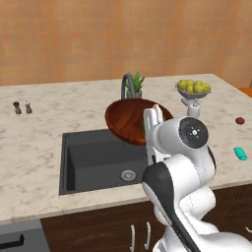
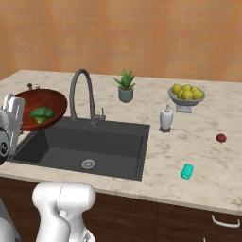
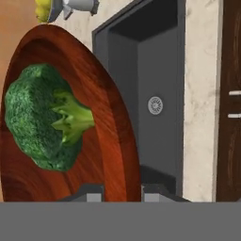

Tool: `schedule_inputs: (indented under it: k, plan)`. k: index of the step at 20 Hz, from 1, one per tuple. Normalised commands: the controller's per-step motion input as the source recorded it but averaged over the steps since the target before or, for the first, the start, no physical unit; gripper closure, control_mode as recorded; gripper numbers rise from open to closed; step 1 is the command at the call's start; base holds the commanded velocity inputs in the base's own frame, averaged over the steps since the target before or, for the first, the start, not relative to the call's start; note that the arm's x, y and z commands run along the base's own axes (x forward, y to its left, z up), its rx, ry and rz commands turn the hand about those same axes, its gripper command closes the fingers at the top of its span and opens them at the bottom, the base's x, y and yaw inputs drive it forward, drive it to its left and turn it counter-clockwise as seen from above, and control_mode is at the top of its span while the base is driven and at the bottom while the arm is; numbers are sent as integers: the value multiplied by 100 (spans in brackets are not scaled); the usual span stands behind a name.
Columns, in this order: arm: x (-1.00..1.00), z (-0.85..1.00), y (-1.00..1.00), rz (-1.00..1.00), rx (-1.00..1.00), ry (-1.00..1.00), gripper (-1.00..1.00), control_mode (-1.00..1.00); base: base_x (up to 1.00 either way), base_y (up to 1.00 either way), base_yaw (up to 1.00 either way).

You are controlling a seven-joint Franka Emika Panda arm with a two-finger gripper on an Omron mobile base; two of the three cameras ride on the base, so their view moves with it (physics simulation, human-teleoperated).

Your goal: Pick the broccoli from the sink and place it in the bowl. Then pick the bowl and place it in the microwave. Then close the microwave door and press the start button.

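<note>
Broccoli [image 3: 44, 124] lies inside the wooden bowl [image 2: 45, 105], pale stem pointing toward the bowl's near rim in the hand view, dark florets on the far side. Bowl is lifted off the counter [image 2: 198, 156] and hangs over the sink [image 2: 85, 146], above the basin's back corner by the tap [image 2: 81, 94]; it sits tilted, not level, w/ the broccoli staying in the hollow. Gripper [image 3: 122, 190] is clamped on the bowl's rim: in the hand view the two dark finger tips sit either side of the rim edge, one inside the bowl, one outside. In the left base view the white hand comes up against the bowl's near edge, w/ the arm's round joint just below it. Sink drain [image 1: 128, 174] shows bare on the basin floor. Relative to the sink: potted plant [image 2: 125, 86] stands behind it, near the tap; soap dispenser [image 2: 166, 118] is just beside its edge on the fruit-bowl side; silver fruit bowl [image 2: 186, 97] w/ yellow-green fruit is farther back on that same side; small teal object [image 2: 187, 171] and small dark red item [image 2: 220, 138] lie on the counter well apart from it; salt and pepper shakers [image 1: 22, 107] stand on the opposite side, near the wall.
</note>
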Motion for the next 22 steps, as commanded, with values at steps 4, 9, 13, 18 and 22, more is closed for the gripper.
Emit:
schedule_inputs:
  k: [4, 9, 13, 18, 22]
  plan:
    - [-22, 21, -73, -11, 0, 0, 100, -100, 0, 0, 0]
    - [-12, 8, -85, -11, 0, 1, 100, -100, 0, 0, 0]
    - [-14, 2, -88, -5, 0, 0, 100, -100, 0, 0, 0]
    - [-3, 0, -63, 0, -2, -1, 100, -100, 0, 0, 0]
    - [-3, 2, -23, 0, -10, -21, 100, -100, 0, 0, 0]
